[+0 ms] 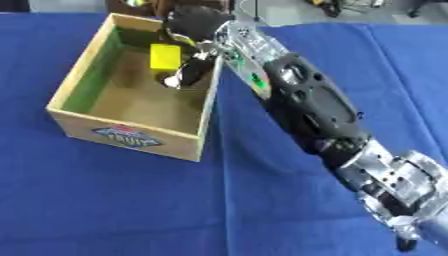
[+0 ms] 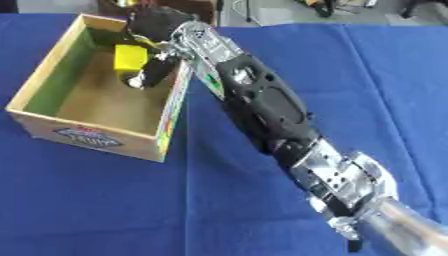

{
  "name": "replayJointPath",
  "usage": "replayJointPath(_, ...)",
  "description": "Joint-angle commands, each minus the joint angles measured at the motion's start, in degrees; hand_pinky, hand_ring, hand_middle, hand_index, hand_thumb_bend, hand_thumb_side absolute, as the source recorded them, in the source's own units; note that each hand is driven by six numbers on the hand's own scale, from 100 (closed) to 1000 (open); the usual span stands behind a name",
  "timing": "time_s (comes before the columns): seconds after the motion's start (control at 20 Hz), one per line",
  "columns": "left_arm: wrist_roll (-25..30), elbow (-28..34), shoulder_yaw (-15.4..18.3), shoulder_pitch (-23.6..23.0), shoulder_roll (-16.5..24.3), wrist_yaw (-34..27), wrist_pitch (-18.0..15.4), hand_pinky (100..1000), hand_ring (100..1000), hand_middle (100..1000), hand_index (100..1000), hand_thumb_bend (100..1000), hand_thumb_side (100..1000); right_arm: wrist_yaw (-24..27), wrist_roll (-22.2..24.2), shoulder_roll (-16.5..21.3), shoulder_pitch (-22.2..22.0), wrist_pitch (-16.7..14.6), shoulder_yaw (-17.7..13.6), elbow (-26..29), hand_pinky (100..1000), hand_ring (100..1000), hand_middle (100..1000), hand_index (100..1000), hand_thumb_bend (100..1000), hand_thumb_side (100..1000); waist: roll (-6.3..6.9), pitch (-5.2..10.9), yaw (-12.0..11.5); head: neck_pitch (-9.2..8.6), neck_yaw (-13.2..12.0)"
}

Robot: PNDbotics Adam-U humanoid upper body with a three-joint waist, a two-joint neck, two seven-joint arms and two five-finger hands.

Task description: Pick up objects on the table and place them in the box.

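Right now the right hand [image 1: 194, 35] is up over the box [image 1: 79, 80], and its fingers are open, just letting go of a yellow block [image 1: 164, 56]. The block hangs inside the top of the box, near the back right corner. It does not look like it sits on the bottom yet, so I think this one is almost put away and just being let go. The next small job looks like drawing the open hand back out of the box.

I cannot see anything else lying in the box; its floor looks bare. I also see no other things waiting on the blue cloth [image 1: 114, 200], so this block may be the last one, but parts of the table are hidden behind the arm. The left hand does not show in either view.

The box is made of light wood, with flat thin walls and square corners. One inside wall is painted green, and the front has a blue and red picture label [image 1: 128, 136]. The block is bright yellow, smooth, with flat sides. The cloth is soft looking, plain blue, with a few long folds. The arm [image 2: 262, 105] is hard, black and shiny silver.
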State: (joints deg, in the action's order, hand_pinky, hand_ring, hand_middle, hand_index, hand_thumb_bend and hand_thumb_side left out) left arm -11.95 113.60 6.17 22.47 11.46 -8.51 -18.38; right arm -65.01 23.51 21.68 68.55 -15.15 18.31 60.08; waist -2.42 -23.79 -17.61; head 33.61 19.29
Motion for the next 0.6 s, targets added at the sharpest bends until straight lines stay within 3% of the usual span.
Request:
replayJointPath(0.05, 0.0, 1.0, -0.2, 0.7, 0.3, -0.2, 0.2, 488, 592, 657, 749, 181, 1000, 1.1, 1.8, 0.5, 1.4, 0.1, -1.2, 1.8, 738, 841, 622, 776, 217, 573, 0.32, 1.61, 0.1, -0.68, 0.1)
replayJointPath(0.25, 0.2, 1.0, -0.3, 0.5, 0.3, -0.2, 0.3, 488, 592, 656, 749, 181, 1000, 3.6, 3.0, 0.9, 1.8, 0.7, -1.7, 3.8, 746, 850, 640, 788, 307, 580, 0.34, 1.89, 0.2, -0.62, 0.1)
replayJointPath(0.4, 0.2, 1.0, -0.3, 0.4, 0.3, -0.2, 0.4, 489, 592, 657, 749, 182, 1000, 5.5, 4.3, 1.2, 1.9, 1.1, -1.9, 5.2, 751, 853, 649, 813, 457, 580, 0.44, 2.19, 0.4, -0.59, 0.1)
replayJointPath(0.6, 0.3, 1.0, -0.3, 0.2, 0.4, -0.2, 0.5, 489, 592, 657, 749, 182, 1000, 8.3, 5.7, 1.6, 1.9, 1.8, -2.5, 6.9, 749, 848, 638, 817, 549, 577, 0.59, 2.64, 0.6, -0.59, 0.1)
